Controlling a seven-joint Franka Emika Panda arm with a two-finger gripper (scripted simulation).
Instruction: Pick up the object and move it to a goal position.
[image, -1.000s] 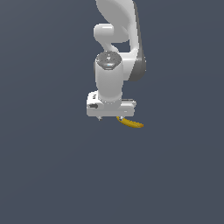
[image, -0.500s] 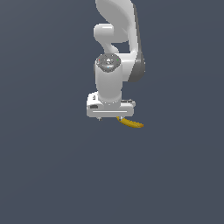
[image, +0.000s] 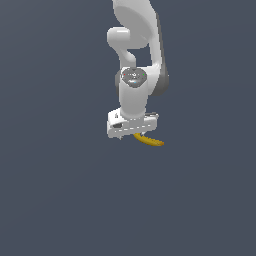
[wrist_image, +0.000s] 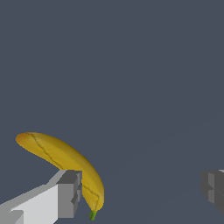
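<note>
The object is a small curved yellow banana (image: 151, 141) with a brownish-green tip, lying on the dark grey floor. In the exterior view it pokes out from under the white hand toward that view's right. My gripper (image: 136, 135) hovers right over it, fingers pointing down. In the wrist view the banana (wrist_image: 61, 156) curves past one grey fingertip (wrist_image: 69, 192), with its stem end just inside that finger. The other fingertip (wrist_image: 213, 186) stands far off, with bare floor between. The gripper (wrist_image: 140, 190) is open wide and holds nothing.
A plain dark grey floor (image: 60, 190) fills both views. The white arm (image: 137, 40) rises straight above the hand. No other object or edge shows.
The hand has sunk slightly and shifted a little to the exterior view's right, closer over the banana. The banana has not moved.
</note>
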